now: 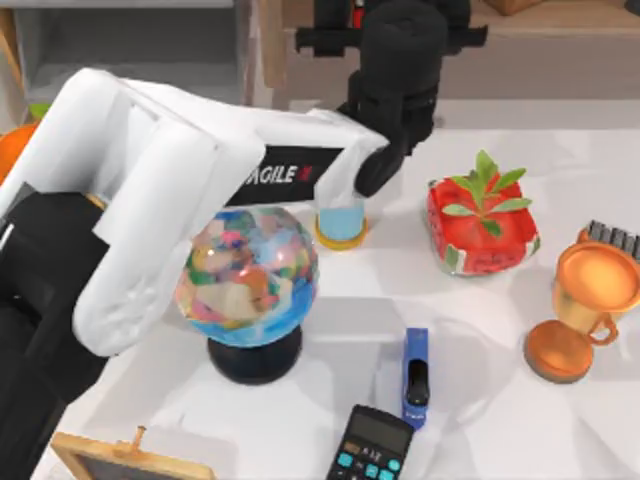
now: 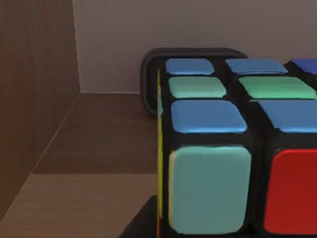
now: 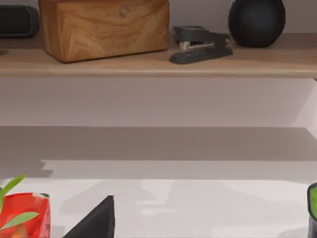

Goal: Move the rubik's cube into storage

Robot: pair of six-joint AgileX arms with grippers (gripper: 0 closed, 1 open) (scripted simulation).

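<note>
Left arm [image 1: 200, 200], white with black wrist, reaches from the left across the table to the wooden shelf [image 1: 560, 50] at the far edge; its gripper end is cut off by the frame top. Left wrist view: small cube of blue, green and red tiles in a black grid [image 2: 233, 148] sits close against the camera inside a brown wooden compartment [image 2: 39, 99], its right side cut off; a dark rounded box-like object stands behind it. Grip cannot be judged. Right wrist view faces the shelf from lower down, with a wooden block [image 3: 104, 27].
</note>
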